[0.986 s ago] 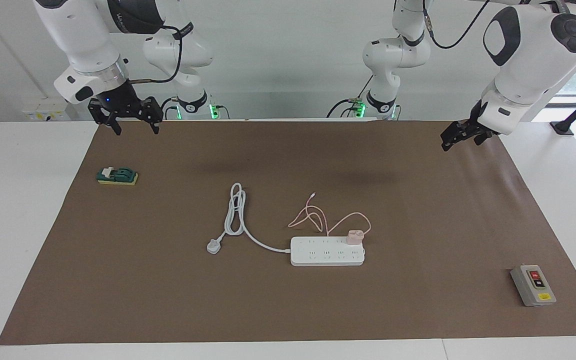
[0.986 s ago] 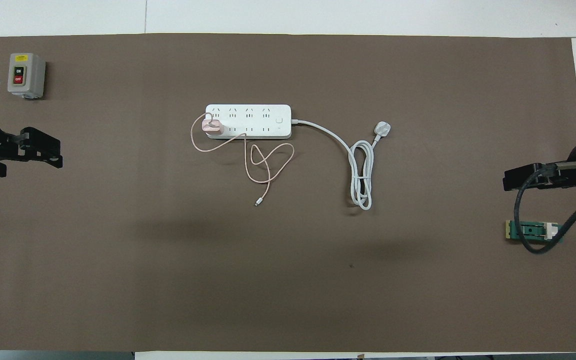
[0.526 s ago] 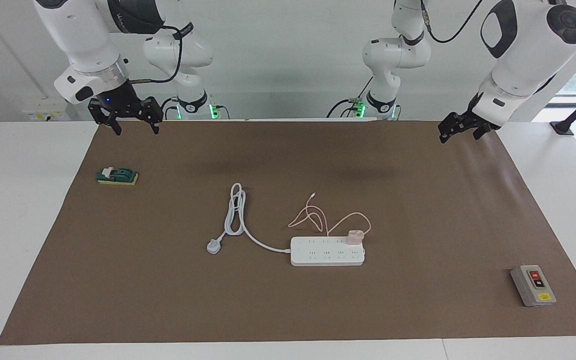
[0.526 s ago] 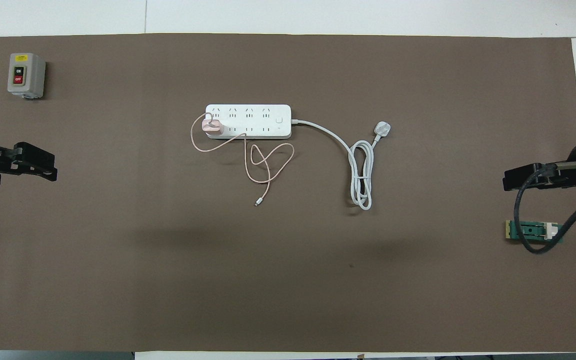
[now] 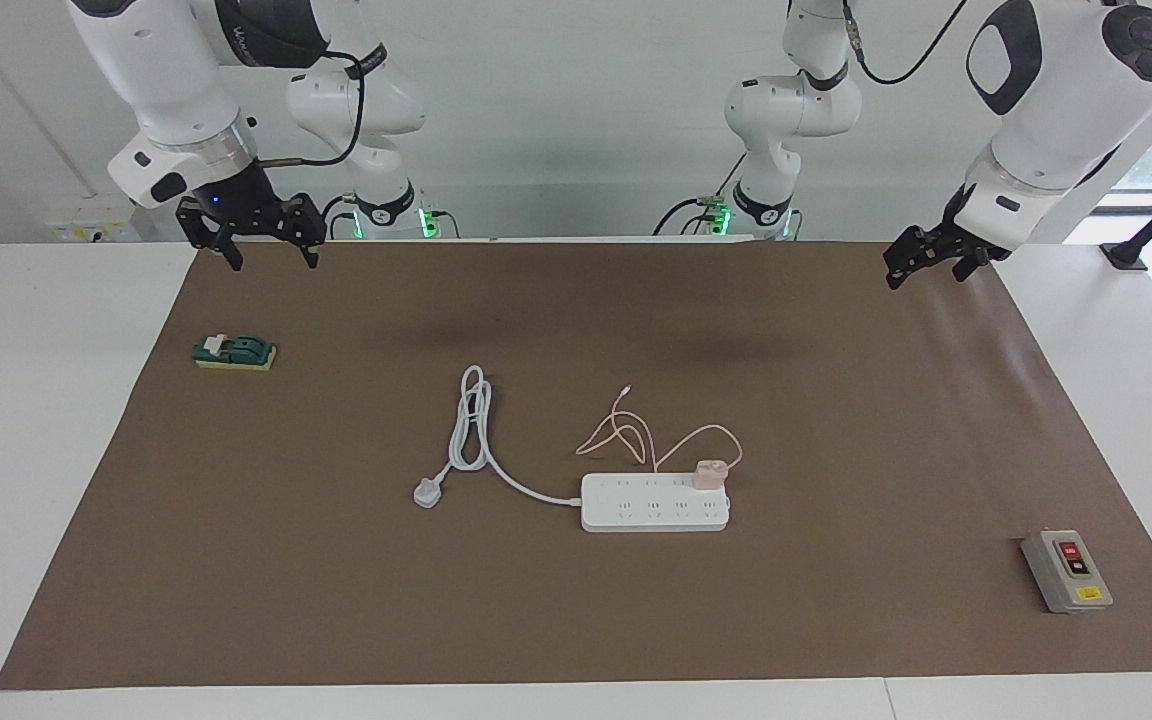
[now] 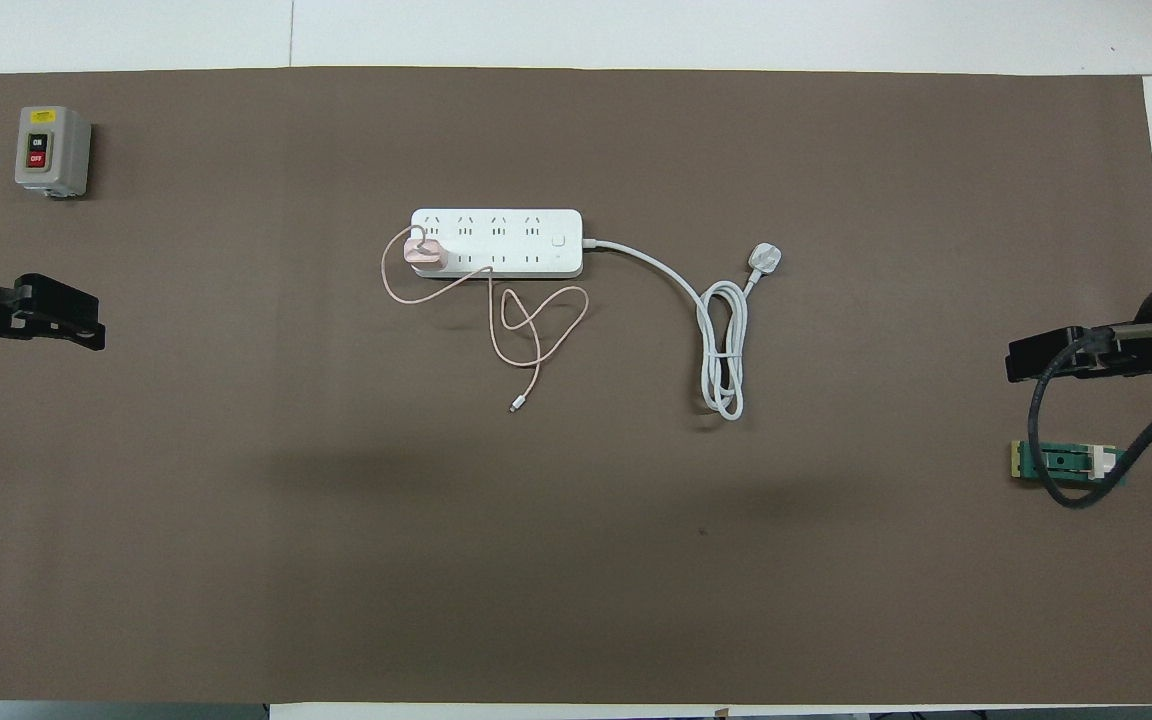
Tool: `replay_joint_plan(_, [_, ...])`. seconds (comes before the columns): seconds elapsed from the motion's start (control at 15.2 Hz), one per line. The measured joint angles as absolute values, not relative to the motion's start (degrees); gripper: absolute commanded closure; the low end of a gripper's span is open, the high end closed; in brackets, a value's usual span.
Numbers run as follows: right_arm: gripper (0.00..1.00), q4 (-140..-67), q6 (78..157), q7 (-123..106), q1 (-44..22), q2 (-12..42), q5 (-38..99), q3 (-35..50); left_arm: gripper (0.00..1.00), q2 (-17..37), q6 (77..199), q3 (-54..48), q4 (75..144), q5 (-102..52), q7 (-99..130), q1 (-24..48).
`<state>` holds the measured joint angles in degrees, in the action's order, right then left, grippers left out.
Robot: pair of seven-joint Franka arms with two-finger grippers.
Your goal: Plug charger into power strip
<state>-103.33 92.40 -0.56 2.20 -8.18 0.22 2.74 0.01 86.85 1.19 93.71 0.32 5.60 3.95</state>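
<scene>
The white power strip [image 5: 636, 505] [image 6: 516, 240] lies flat in the middle of the brown mat. The small pink charger [image 5: 708, 474] [image 6: 425, 254] sits on it, at the end toward the left arm, in the socket row nearer to the robots. Its thin pink cable [image 5: 626, 435] [image 6: 536, 320] loops on the mat nearer to the robots. My left gripper [image 5: 924, 272] [image 6: 86, 325] hangs open over the mat's edge at the left arm's end, holding nothing. My right gripper [image 5: 274, 262] [image 6: 1016, 362] waits open and holds nothing, over the mat's edge at the right arm's end.
The strip's thick white cord [image 5: 471, 420] [image 6: 726, 340] is coiled beside it and ends in a white three-pin plug [image 5: 427, 492] [image 6: 767, 258]. A grey button box [image 5: 1066, 570] [image 6: 52, 150] and a green and yellow block [image 5: 234, 352] [image 6: 1066, 462] lie near the mat's two ends.
My left gripper has drawn back toward the left arm's end of the table and risen a little. The right gripper, charger and strip have not moved.
</scene>
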Motion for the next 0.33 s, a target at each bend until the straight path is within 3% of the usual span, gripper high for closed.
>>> replay_joint_plan(0.33, [0.0, -103.3, 92.4, -0.6, 2.2, -8.2, 0.2, 2.7, 0.0, 0.0, 87.2, 0.9, 93.7, 0.3, 5.7, 3.5])
